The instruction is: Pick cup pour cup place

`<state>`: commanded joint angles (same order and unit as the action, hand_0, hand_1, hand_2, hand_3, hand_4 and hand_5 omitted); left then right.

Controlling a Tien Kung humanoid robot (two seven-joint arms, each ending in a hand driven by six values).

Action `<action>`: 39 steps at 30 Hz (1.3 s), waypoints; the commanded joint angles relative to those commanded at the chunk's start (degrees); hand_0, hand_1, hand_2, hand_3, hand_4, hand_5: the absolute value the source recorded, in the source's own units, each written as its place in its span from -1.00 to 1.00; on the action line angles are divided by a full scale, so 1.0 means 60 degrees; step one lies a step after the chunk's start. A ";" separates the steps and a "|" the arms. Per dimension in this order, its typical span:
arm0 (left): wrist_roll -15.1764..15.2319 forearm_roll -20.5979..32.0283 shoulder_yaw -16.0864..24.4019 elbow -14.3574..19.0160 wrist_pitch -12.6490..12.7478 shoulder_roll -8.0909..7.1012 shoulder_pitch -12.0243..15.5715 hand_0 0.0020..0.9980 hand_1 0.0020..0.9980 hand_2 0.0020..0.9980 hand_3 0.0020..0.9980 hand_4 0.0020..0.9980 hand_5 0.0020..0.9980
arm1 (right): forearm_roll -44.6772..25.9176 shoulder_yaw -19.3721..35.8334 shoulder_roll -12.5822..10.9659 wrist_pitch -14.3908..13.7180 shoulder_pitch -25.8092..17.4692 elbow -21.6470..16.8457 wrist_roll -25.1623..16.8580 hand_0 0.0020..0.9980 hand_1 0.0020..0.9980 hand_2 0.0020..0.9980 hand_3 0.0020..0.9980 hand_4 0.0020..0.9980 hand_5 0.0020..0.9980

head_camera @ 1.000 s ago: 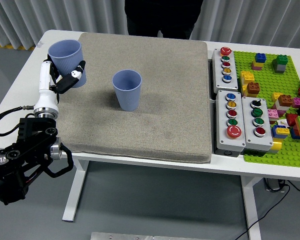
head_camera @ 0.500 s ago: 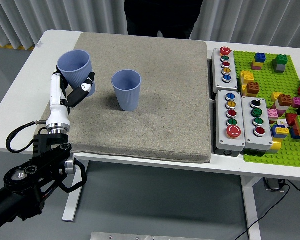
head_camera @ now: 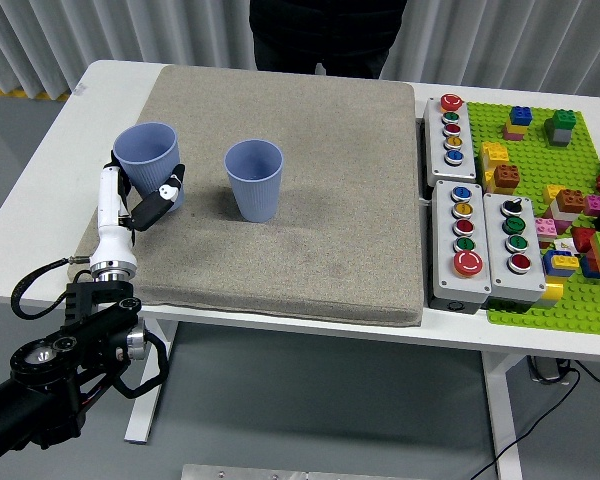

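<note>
Cup, gripped upright by the left robot hand just left of the second cup on the grey mat, could be tipped over if released before it is seated.

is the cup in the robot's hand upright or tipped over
Upright. The held cup has its open rim facing up, gripped by the left hand over the grey mat.
</note>
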<state>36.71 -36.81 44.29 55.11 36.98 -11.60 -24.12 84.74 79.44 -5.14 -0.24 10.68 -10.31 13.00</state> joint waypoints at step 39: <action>-0.0313 -0.0532 -0.0026 -0.0245 0.0000 0.0077 0.0147 0.41 0.46 0.53 0.68 0.53 -0.41 | 0.0047 0.0020 0.0012 0.0002 0.0018 0.0000 -0.0002 0.39 0.36 0.22 0.19 -1.00 -0.77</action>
<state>34.83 -40.00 44.13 53.64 36.98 -11.14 -23.24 85.02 79.55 -5.07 -0.23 10.78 -10.31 12.98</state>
